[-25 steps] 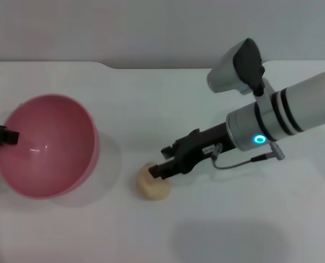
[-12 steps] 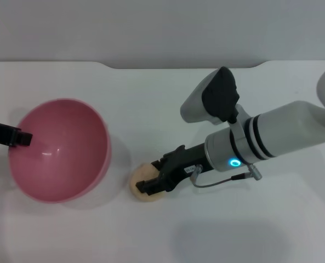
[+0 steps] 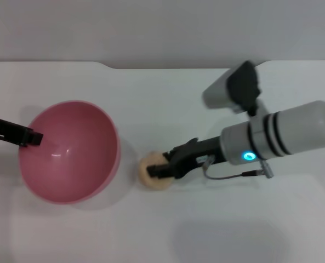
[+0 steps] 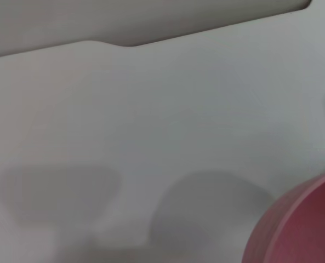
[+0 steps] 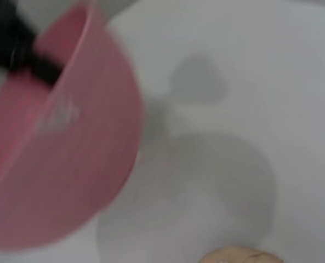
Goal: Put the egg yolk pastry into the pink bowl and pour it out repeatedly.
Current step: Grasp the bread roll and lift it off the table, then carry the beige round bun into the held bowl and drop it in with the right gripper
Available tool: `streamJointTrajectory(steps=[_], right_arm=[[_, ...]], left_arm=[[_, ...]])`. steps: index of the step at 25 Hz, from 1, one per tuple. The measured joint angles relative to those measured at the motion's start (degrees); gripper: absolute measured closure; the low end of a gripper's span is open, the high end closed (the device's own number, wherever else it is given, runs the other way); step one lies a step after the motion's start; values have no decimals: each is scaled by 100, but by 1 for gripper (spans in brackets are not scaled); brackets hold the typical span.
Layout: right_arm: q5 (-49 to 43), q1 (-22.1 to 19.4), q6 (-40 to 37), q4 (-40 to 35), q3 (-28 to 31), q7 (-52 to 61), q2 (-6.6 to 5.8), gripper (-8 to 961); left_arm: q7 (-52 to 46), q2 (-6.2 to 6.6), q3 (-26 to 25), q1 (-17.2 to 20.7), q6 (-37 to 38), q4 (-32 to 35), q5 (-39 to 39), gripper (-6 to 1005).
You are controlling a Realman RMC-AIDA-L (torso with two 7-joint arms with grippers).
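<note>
The pink bowl [image 3: 69,153] is tilted, its opening towards the left, at the left of the white table. My left gripper [image 3: 29,137] is shut on its left rim. The egg yolk pastry [image 3: 150,176], a small tan ball, lies just right of the bowl. My right gripper [image 3: 159,170] is closing on it, its black fingers on either side. In the right wrist view the bowl [image 5: 69,142] fills one side, the pastry [image 5: 239,256] shows at the edge, and the left gripper [image 5: 20,55] grips the rim. The left wrist view shows only a part of the bowl [image 4: 302,230].
The white table [image 3: 151,98] ends at a far edge with a notch near the back middle. The right arm's grey forearm [image 3: 283,137] with a lit blue ring reaches in from the right above the table.
The left gripper has carried the bowl to the right, towards the pastry. The right gripper is closing around the pastry and has shifted it slightly up and right.
</note>
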Motion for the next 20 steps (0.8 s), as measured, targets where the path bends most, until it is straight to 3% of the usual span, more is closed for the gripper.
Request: streamJointTrajectory(steps=[1, 3, 8, 12, 16, 19, 20], right_arm=[[-1, -185, -210, -73, 457, -27, -29, 467], [-5, -277, -306, -126, 649, -47, -40, 490], [-20, -1022, -1191, -790, 1965, -477, -123, 548], [-29, -1524, -2095, -1535, 2877, -856, -126, 598], [-46, -1729, -2978, -2222, 3357, -1121, -128, 635], [-244, -1594, -3603, -2624, 3379, -1149, -115, 657], [-244, -1594, -3603, -2624, 3379, -1149, -115, 662]], left_arm=[[0, 0, 72, -30, -56, -57, 29, 1001], [0, 0, 99, -62, -76, -115, 31, 1001], [0, 0, 255, -314, -156, -487, 37, 1000], [-33, -1, 744, -625, -251, -864, 40, 1000], [-205, -9, 1502, -1042, -439, -1279, 36, 1000], [-407, -34, 2250, -1566, -692, -1738, 37, 1001], [-407, -34, 2250, -1566, -692, -1738, 37, 1001]])
